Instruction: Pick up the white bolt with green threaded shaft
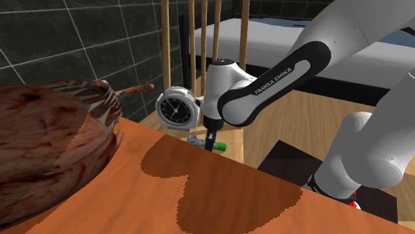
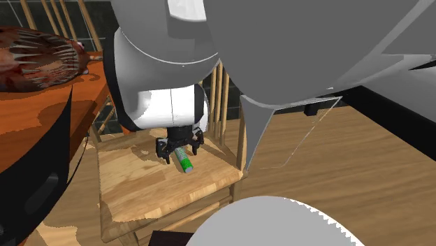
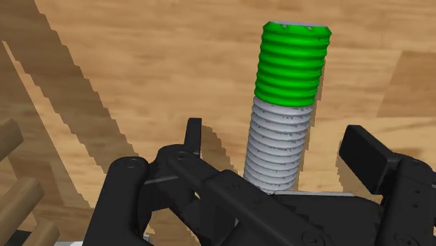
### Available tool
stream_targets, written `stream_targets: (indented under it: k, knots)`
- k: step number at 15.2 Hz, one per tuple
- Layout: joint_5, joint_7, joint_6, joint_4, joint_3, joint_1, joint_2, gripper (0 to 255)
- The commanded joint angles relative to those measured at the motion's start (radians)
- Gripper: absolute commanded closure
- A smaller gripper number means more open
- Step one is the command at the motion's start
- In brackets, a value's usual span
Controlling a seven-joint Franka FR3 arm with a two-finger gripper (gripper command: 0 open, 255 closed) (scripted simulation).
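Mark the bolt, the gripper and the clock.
bolt (image 3: 283, 119): wrist view, grey threads just below the green part.
gripper (image 2: 181, 149): second exterior view, midway between its fingertips.
clock (image 1: 174, 108): shoulder view, dark dial face.

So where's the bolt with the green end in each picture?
Shoulder view: the bolt lies mid-picture, under the gripper, beside the clock.
Second exterior view: left of centre, under the gripper.
Wrist view: between the open fingers, green end farthest away.
Shared landmark: the wooden chair seat it lies on.
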Motion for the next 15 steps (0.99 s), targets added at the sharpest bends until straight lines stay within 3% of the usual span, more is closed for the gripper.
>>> stream_targets:
  k: [1,2,11,15]
  knots:
    - [-0.001,0.000,0.010,-0.002,0.000,0.000,0.008,0]
    - [-0.001,0.001,0.010,-0.001,0.001,0.000,0.008,255]
    - [-0.001,0.000,0.010,-0.002,0.000,0.000,0.008,255]
    - [0.001,0.000,-0.053,0.018,-0.004,0.001,-0.036,255]
